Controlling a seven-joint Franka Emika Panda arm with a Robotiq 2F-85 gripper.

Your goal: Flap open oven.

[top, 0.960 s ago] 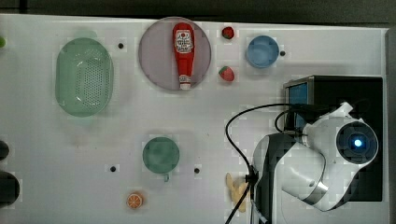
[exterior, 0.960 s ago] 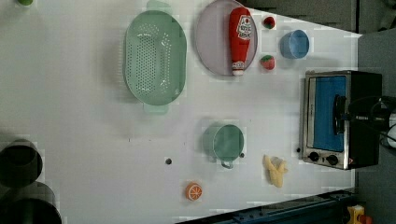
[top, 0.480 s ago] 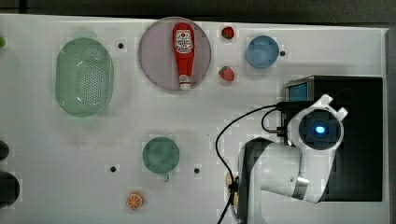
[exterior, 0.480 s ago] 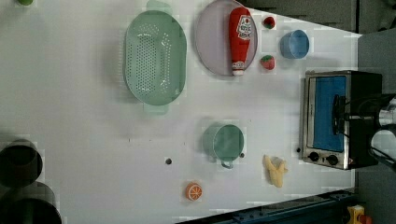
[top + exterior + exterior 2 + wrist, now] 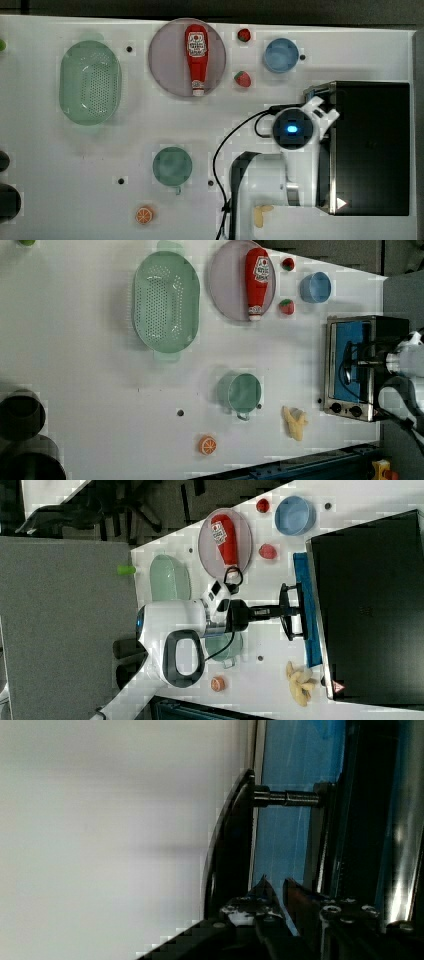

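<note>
Oven (image 5: 350, 367): at the table's (image 5: 100, 390) far edge on the left view's right, blue door partly open.

Handle (image 5: 291, 611): dark bar standing off the door.

Gripper (image 5: 280, 611): level at the handle's middle, fingers (image 5: 262, 895) nearly together, both between the bar and the door; a firm hold cannot be confirmed.

Arm (image 5: 292, 130): a second ago over the oven's top, now shifted before the door.

1. A robot lab tabletop dressed as a play kitchen.
2. A white table (image 5: 60, 165) carries toy food: a ketchup bottle (image 5: 196, 57), strawberries (image 5: 242, 79), an orange slice (image 5: 144, 215).
3. A grey partition (image 5: 65, 630) and a dark chair base (image 5: 125, 505) stand beside it.
</note>
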